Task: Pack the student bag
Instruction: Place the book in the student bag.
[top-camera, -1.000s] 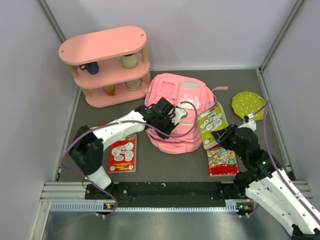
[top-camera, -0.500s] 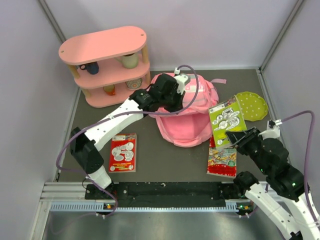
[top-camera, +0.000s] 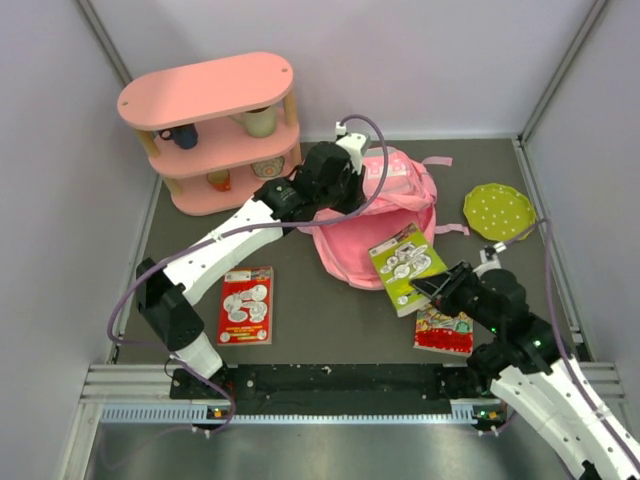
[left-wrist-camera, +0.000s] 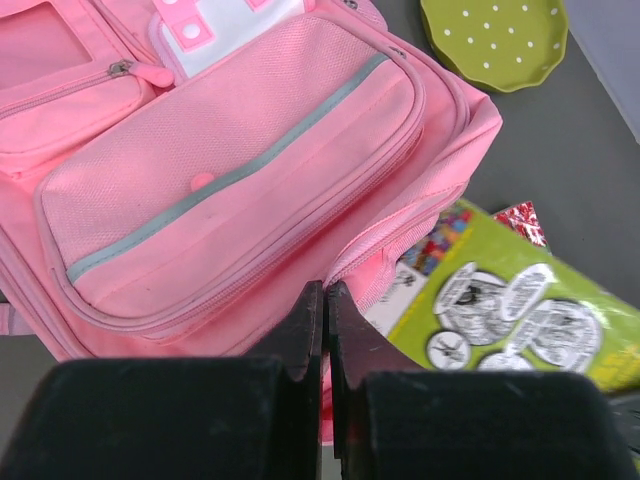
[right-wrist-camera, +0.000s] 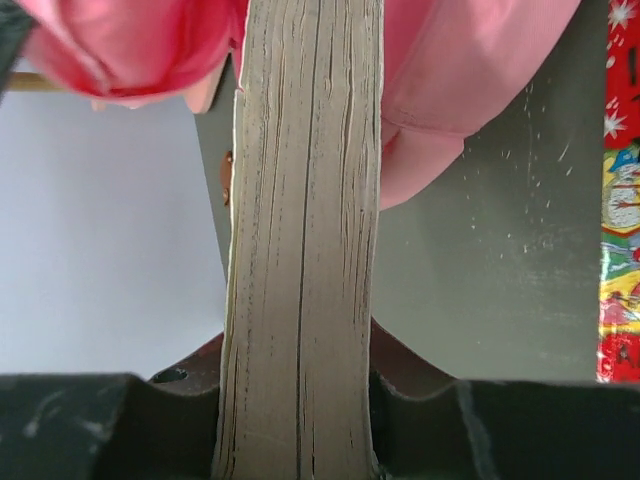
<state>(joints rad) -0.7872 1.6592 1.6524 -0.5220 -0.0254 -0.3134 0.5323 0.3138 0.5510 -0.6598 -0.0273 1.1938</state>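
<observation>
Top view, left to right. Pink shelf (top-camera: 205, 92), three tiers, at the far left corner of the dark surface (top-camera: 330, 320); a blue cup (top-camera: 183, 135) and a pale cup (top-camera: 260, 120) stand on its middle tier. Red book (top-camera: 245, 305), flat on the surface near the left arm's base, well apart from the other things.

Left arm, stretched from the near edge to the far middle. Left hand (left-wrist-camera: 326, 305), jaws together over the upper edge of the student bag (top-camera: 395, 200); the wrist view shows the closed fingertips at the edge of the bag's lifted flap, beside the front pocket (whether a fold of fabric is caught between them cannot be told). The student bag lies at the far middle of the surface, just right of the shelf, front pockets and white-and-pink patch facing up.

Green book (top-camera: 405, 255), tilted, its far end held up at the bag's open mouth. Right hand (top-camera: 437, 288), clamped on the book's near end; the right wrist view shows the page edges pressed between both fingers. Second red book (top-camera: 445, 335), flat on the surface under the right hand. Green plate (top-camera: 497, 208), dotted, beside the right wall, near the bag but apart from it
</observation>
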